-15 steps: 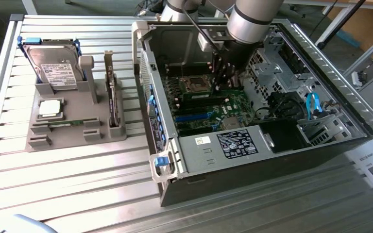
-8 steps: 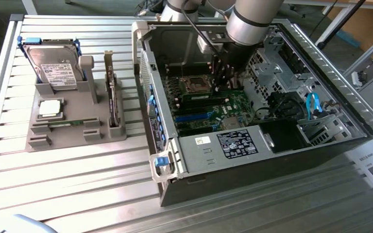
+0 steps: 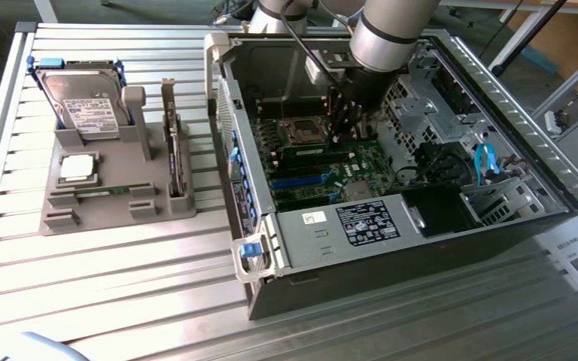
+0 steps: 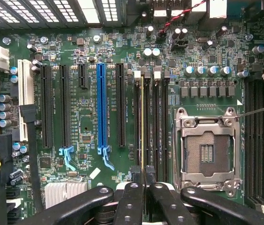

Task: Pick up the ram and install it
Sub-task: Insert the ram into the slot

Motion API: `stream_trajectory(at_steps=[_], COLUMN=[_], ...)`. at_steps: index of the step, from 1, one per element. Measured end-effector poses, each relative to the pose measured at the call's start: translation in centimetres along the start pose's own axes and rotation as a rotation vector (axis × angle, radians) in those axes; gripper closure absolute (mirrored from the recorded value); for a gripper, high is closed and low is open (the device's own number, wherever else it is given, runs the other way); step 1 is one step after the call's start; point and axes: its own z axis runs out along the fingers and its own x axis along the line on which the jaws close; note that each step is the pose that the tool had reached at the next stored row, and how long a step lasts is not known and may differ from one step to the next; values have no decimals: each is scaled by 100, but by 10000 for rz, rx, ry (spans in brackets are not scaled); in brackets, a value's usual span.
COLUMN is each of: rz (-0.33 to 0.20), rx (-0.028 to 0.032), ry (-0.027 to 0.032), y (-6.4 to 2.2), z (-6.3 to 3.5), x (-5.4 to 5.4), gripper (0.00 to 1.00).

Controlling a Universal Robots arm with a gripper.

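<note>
My gripper (image 3: pixel 348 128) reaches down inside the open computer case (image 3: pixel 299 233), over the motherboard (image 4: pixel 85 117). In the wrist view the ram (image 4: pixel 142 122) appears edge-on as a thin yellow-green strip running along one of the black memory slots beside the CPU socket (image 4: pixel 208 152). The gripper (image 4: pixel 143 177) has its two black fingers (image 4: pixel 131 197) pressed together on the near end of that strip. I cannot tell whether the stick is seated in the slot or held just above it.
Beside the case, on the exterior view's left, a grey holder (image 3: pixel 98 203) carries a hard drive (image 3: pixel 83 101), a square silver CPU (image 3: pixel 76 167) and an upright expansion card (image 3: pixel 174 143). Case walls, a drive cage (image 3: pixel 420 98) and cables (image 3: pixel 485 162) surround the arm. The CPU socket is empty.
</note>
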Motion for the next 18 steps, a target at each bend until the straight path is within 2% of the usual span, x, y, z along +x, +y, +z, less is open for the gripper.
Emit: stream_trajectory(at_steps=[18], rz=[-1], rx=[3], ry=[-3], y=[13], z=[22], x=[0], gripper=[88])
